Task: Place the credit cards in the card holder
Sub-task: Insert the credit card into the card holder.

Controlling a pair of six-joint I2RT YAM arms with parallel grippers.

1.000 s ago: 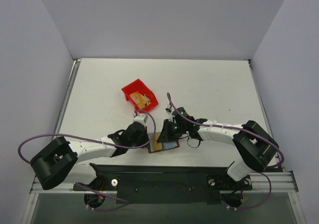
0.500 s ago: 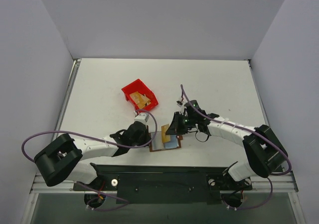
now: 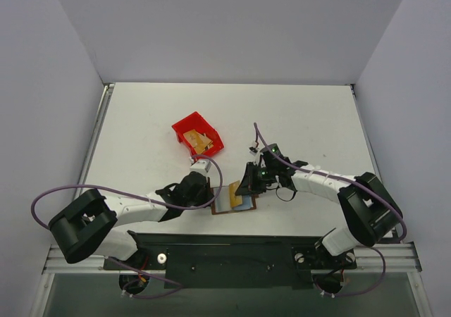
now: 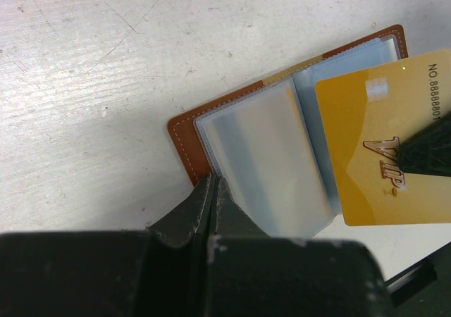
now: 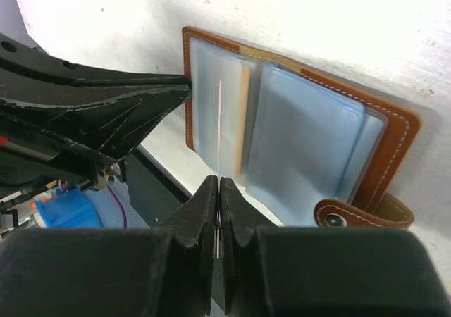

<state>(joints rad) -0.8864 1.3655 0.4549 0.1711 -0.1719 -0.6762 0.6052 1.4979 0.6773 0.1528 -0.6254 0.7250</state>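
Tabletop of scuffed white [image 3: 303, 120], walled on three sides by plain grey panels [image 3: 63, 63], carries a red bin [image 3: 184, 128] left of centre with loose gold cards [image 3: 203, 143] inside. The card holder [image 3: 227, 206] lies open near the front edge, between the two arms.

The left gripper [image 4: 212, 190], jaws pressed together, rests its tips against the holder's brown border at one end (whether it nips the leather or only bears on it is hard to tell). The right gripper [image 5: 219, 190] pinches a gold card [image 4: 380, 162] marked "VIP", raised over the pale blue pockets. From the right wrist the card shows only as a thin bright line, edge-on. From the left wrist its far end is cut off by the frame and one part is masked by a dark finger. Whether the card's lower edge has reached a pocket cannot be made out.

The holder's long axis runs left to right along the table's front, slightly skewed, with the pockets facing up and the snap tab [image 5: 335, 218] at the end away from the left gripper. From above, the arms cover much of it.
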